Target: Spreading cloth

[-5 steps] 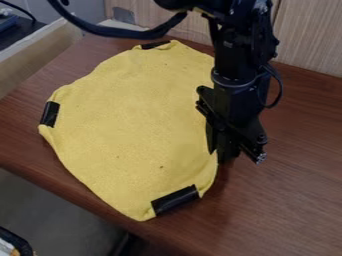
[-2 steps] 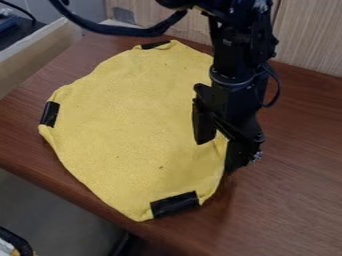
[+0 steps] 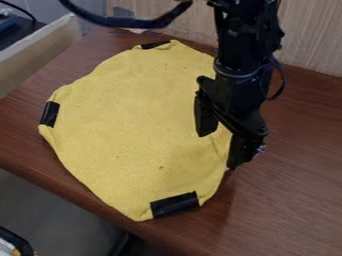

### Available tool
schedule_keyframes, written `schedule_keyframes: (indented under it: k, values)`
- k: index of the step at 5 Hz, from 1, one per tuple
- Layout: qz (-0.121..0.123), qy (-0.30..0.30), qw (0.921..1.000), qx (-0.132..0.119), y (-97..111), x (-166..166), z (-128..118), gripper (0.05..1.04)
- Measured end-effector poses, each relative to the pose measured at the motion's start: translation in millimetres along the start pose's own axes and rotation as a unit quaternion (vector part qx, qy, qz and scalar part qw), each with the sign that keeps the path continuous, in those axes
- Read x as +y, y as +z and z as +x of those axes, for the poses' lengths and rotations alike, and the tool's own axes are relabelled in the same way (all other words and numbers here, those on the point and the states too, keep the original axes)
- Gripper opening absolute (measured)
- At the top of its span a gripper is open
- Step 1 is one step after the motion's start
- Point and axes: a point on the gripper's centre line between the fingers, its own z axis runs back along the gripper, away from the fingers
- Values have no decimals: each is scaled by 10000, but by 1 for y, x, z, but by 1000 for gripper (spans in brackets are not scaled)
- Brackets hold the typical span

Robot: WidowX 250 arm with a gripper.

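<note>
Around half past ten in the view, a blue object [image 3: 7,22], perhaps a small box, rests on a dark surface [image 3: 25,34]. Next comes the yellow cloth [image 3: 133,130], lying broadly spread on the brown table [image 3: 294,200], with a black strip [image 3: 49,114] at its nine o'clock edge, another [image 3: 155,44] near twelve and a third [image 3: 175,204] near five. Farther right, between three and four o'clock on the cloth, the gripper [image 3: 218,150] hangs with its fingers spread apart, below the black arm [image 3: 246,45].
</note>
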Motion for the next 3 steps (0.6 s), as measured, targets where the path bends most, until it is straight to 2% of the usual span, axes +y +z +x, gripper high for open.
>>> schedule_keyframes:
  k: [1,2,3]
  values:
    - [140,0,9994,-322,28,1,0,1001]
    - [309,-8,9979,-575,46,4,-2,1001]
    - [310,-7,9978,-582,47,4,-2,1001]
